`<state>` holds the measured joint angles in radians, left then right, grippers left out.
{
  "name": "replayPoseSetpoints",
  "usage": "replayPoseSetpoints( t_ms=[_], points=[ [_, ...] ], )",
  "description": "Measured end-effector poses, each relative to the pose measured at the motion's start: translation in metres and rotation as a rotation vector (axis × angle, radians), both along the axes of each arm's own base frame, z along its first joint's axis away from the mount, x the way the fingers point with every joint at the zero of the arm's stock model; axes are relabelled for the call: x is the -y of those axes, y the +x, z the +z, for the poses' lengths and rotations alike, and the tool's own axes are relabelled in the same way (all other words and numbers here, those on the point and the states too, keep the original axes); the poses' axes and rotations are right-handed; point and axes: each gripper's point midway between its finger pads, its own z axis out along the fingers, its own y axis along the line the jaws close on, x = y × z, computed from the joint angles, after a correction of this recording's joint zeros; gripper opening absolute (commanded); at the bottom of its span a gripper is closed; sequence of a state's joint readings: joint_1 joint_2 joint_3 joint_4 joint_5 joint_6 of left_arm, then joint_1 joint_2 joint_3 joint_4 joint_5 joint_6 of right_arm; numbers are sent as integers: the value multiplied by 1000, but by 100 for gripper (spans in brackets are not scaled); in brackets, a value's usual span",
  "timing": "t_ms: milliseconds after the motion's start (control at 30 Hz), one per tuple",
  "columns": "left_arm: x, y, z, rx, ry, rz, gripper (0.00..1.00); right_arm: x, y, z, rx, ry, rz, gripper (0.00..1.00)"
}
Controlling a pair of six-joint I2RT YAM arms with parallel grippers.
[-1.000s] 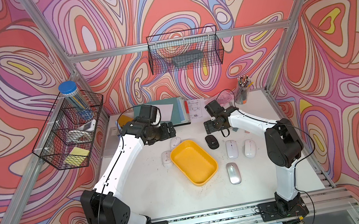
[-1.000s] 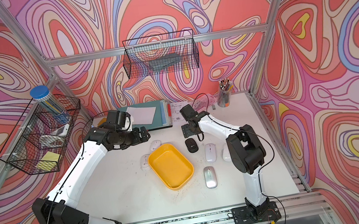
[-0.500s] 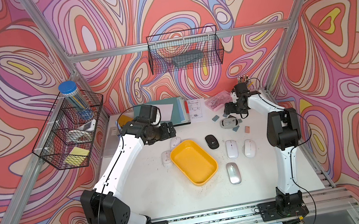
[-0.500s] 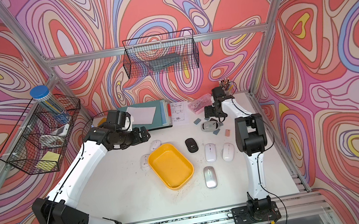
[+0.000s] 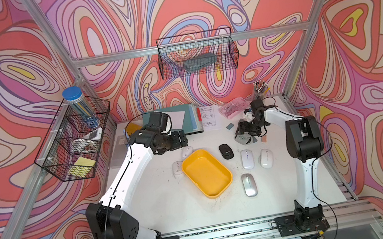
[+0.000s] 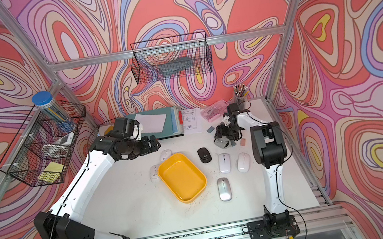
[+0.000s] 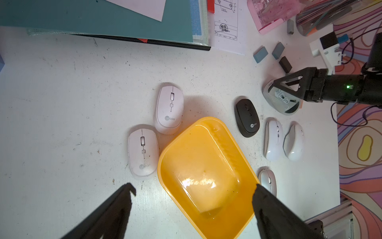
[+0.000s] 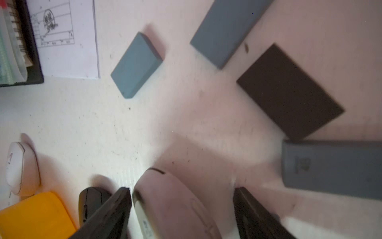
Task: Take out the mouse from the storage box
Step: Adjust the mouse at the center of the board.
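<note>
Left pincer [image 5: 179, 140]: wide apart and empty; it hangs over the far corner of the storage box [image 5: 205, 171], touching nothing
Storage box: yellow, in the middle of the surface [image 5: 163, 209]; nothing lies in it, so the taking-out looks done
Grey mouse [image 7: 282, 101]: out of the box, on the surface well to its right; its label side is turned up and it seems tilted
Right pincer [image 8: 182, 190]: one finger stands on each side of the grey mouse, close against it; they merely flank it
Step in hand: by my reading, lowering the open fingers round the mouse, which already lies on the surface; best to close them evenly next, so neither finger drags it
Pale pink mice [image 7: 169, 108]: two, just beside the box's left side; out of the right arm's way
Black mouse [image 5: 226, 151]: between the box and the grey mouse; it is the likeliest thing for a sideways move to nudge
White mice [image 5: 247, 159]: a pair side by side, nearer the robot than the grey mouse; a silver mouse [image 5: 249, 184] lies nearer yet, beside the box
Blocks: a slate-blue block [image 8: 136, 65], a dark brown block [image 8: 289, 93] and a grey block [image 8: 330, 167] crowd round the grey mouse; the grey block lies just beside a finger and could be knocked
Pink case [image 5: 234, 106]: at the back, apart
</note>
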<state>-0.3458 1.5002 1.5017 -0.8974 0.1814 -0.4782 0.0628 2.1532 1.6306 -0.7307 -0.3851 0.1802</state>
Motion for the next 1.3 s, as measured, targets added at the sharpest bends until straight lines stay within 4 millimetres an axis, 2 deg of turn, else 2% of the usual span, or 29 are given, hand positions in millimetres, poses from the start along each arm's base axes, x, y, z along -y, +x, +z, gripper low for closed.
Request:
replayPoseSetpoints(
  t_ms=[167, 300, 667, 967, 1300],
  points=[
    [0, 0, 0, 0, 0, -1, 95, -7, -9, 25, 33, 4, 2, 79],
    [0, 0, 0, 0, 0, 0, 95, -10, -11, 37, 53, -8, 4, 78],
    [1, -1, 1, 0, -7, -5, 95, -3, -46, 21, 11, -205, 0, 78],
    [1, -1, 2, 3, -9, -5, 95, 4, -44, 18, 8, -227, -47, 79],
    [1, -1, 2, 3, -8, -5, 95, -14, -37, 6, -26, -111, -85, 77]
  ],
)
